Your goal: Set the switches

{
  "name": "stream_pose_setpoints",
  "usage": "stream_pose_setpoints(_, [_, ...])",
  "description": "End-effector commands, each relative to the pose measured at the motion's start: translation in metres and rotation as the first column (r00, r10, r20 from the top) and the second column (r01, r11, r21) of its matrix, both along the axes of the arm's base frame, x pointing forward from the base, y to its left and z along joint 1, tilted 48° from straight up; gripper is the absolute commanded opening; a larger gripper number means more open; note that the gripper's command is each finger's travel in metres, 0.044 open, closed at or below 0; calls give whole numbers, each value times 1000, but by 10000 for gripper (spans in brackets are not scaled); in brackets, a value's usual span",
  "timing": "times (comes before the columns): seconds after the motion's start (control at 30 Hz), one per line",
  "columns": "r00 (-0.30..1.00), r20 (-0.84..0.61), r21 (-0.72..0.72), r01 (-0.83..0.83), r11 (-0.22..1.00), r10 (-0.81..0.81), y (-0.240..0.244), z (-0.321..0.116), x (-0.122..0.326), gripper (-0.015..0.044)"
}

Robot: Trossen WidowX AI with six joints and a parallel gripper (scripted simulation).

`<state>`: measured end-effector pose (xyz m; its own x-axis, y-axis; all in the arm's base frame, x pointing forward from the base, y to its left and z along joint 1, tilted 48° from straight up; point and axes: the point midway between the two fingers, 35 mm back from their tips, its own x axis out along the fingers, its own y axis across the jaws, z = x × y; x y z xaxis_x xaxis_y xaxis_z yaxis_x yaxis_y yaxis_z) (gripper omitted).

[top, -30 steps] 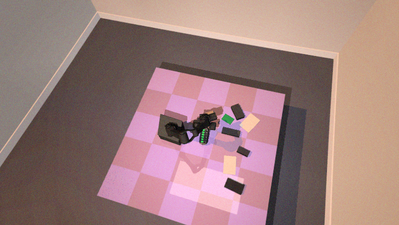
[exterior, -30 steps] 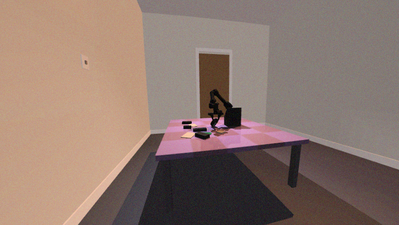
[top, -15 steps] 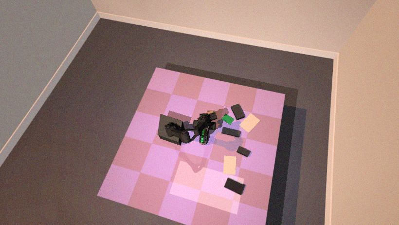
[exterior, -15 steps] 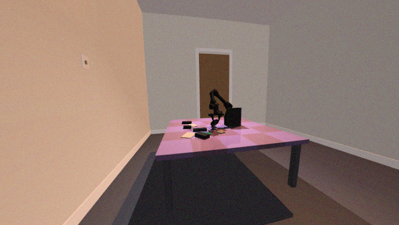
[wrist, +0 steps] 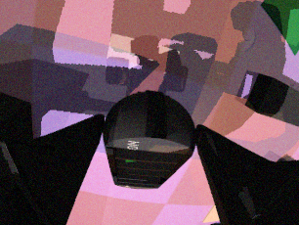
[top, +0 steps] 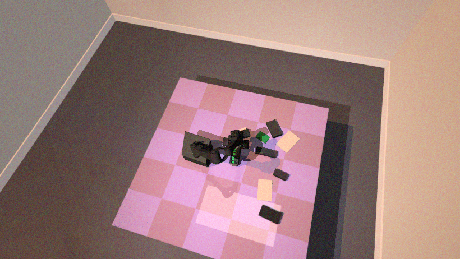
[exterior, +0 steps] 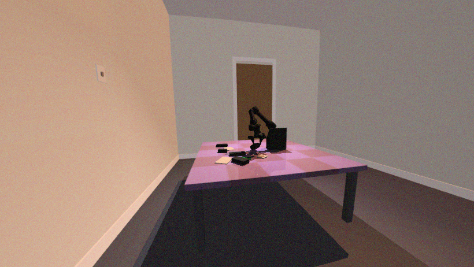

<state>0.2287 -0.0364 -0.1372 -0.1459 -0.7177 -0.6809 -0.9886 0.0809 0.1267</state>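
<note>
"What's nearest on the tabletop (top: pixel 141 209) (exterior: pixel 318 165), seen from the exterior view?"

"Toward its near left corner, a cream card (top: pixel 288 141) (exterior: pixel 223 160) lies beside a dark box (top: pixel 274 128) (exterior: pixel 240 160). Just behind the box is a green piece (top: pixel 262 137) (wrist: pixel 293 26)."

"And beyond those?"

"A long dark block (top: pixel 268 152) (exterior: pixel 237 154) (wrist: pixel 268 93), then a small dark block (top: pixel 281 174) (exterior: pixel 222 150) closer to the left edge."

"Where's the controller unit (top: pixel 238 156) (exterior: pixel 255 146) (wrist: pixel 149 134)?"

"Raised and tilted, inward from the edges. The gripper (top: pixel 236 152) (exterior: pixel 255 144) (wrist: pixel 150 124) is clamped on it, a fingertip touching either side. Green switch ends show from the top."

"Can you read the label?"

"No. I only make out 'ON' in the wrist view."

"Farthest back?"

"Toward the far left corner, another cream card (top: pixel 265 189) (exterior: pixel 228 148), then a flat dark block (top: pixel 270 214) (exterior: pixel 221 145)."
</note>
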Motion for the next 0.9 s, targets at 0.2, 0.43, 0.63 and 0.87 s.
stream_pose_setpoints(0.2, [1000, 0, -8, 6, 1000, -6, -4, -7, -2, 338])
stream_pose_setpoints(0.43, [1000, 0, -8, 6, 1000, -6, -5, -12, -3, 338])
stream_pose_setpoints(0.63, [1000, 0, -8, 6, 1000, -6, -6, -17, -3, 338])
stream_pose_setpoints(0.87, [1000, 0, -8, 6, 1000, -6, -8, -22, -4, 338])
